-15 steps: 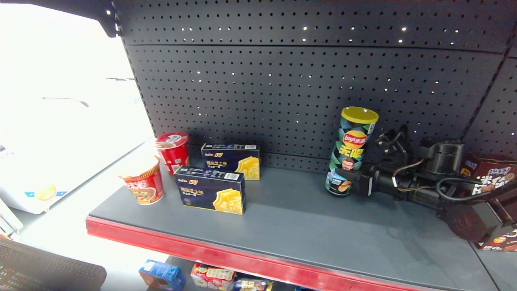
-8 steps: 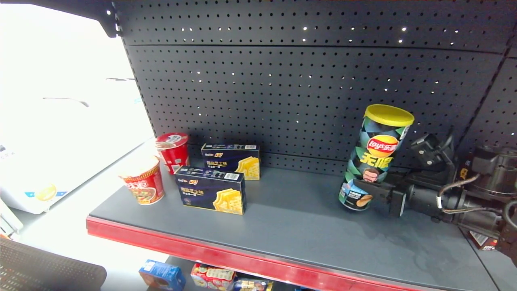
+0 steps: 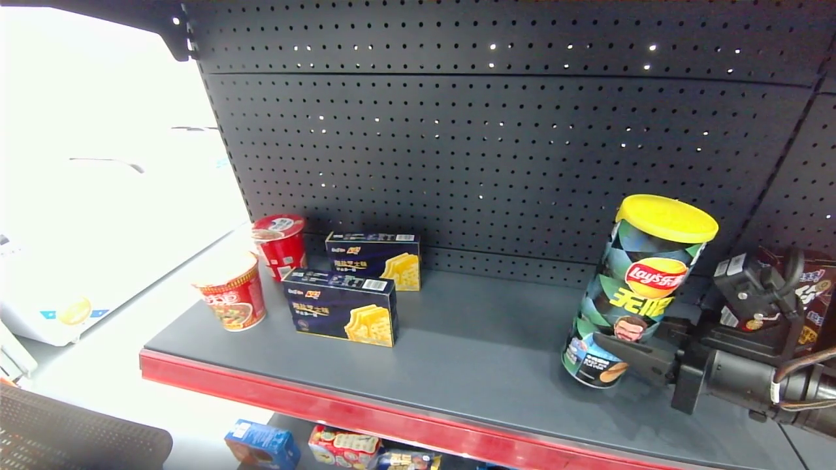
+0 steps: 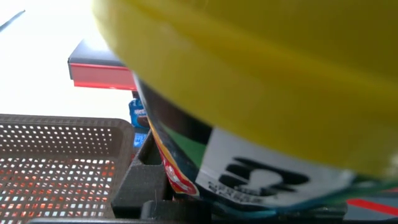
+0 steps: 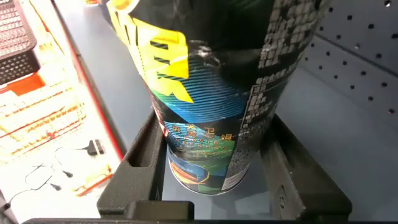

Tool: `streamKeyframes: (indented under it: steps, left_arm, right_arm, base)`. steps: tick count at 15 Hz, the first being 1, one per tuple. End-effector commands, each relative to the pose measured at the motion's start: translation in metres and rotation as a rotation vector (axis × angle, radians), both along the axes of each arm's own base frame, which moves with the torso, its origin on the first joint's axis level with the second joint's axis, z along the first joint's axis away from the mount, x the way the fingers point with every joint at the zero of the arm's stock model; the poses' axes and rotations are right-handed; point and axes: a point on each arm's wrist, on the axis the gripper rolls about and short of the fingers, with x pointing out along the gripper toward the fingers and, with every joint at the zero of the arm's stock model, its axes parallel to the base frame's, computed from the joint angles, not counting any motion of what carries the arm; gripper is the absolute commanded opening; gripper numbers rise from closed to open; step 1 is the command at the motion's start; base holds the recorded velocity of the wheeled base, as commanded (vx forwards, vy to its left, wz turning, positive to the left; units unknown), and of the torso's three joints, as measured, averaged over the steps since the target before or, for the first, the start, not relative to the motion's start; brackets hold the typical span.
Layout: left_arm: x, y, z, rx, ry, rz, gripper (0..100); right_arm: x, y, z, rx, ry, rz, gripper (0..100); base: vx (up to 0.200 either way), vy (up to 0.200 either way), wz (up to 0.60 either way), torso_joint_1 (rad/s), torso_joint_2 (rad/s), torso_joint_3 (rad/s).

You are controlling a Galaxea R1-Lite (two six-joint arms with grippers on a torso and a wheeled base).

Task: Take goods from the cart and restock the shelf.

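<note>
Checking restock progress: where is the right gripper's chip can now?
Head view: the chip can leans at the grey shelf's right end, its base in the right gripper, beside the brown box.

1. Two cups [image 3: 230,297] are standing on the shelf [image 3: 470,365] at 9 o'clock, one behind the other.
2. Two boxes [image 3: 341,307] are sitting just beside them, toward 3 o'clock.
3. The can [image 3: 643,294] is leaning at 4 o'clock, between the right gripper's [image 3: 609,354] fingers.
</note>
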Motion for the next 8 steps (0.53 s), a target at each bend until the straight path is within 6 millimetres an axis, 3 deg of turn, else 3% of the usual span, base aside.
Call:
streamKeyframes:
  steps: [1,8]
  left_arm:
    - [0.0,0.0,0.0,-0.001,-0.001,0.0,0]
    - [0.0,0.0,-0.001,0.001,0.005,0.013,0]
  right_arm:
    - [-0.009,-0.002,-0.002,-0.001,0.003,0.004,0]
    - [-0.018,-0.002,-0.021,-0.027,0.079,0.021,0]
  base:
    - [0.0,0.0,0.0,0.0,0.0,0.0]
    - [0.0,0.0,0.0,0.0,0.0,0.0]
